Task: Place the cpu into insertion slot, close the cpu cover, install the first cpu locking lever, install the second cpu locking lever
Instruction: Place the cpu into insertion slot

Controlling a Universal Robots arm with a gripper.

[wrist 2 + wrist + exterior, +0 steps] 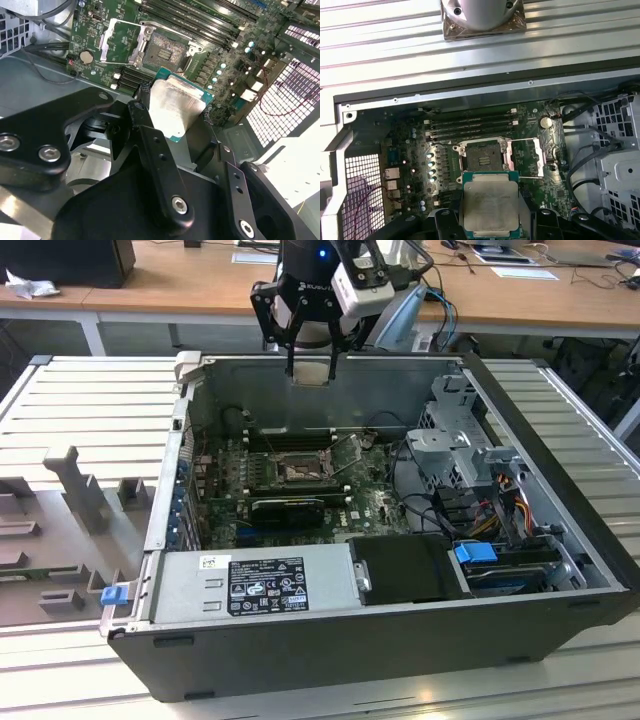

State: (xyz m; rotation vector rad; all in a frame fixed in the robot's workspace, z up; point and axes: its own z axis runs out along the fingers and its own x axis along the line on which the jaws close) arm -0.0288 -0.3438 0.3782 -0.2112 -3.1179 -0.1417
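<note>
In the exterior view the gripper (311, 368) hung above the open computer case (300, 650), closed on the cpu (311, 378), a pale sliver there. Placing it, the first step, was in hand. In the second wrist view the cpu sat clamped by its edges, well above the bare insertion slot (162, 50), with the cpu cover (119, 42) open beside it. Seating it would likely call for squaring it over the slot and keeping it level. In the first wrist view the locking levers were hard to pick out, and the chip's underside was hidden.

The cpu (310, 376) between the jaws, high over the open computer case (330, 650).
</note>
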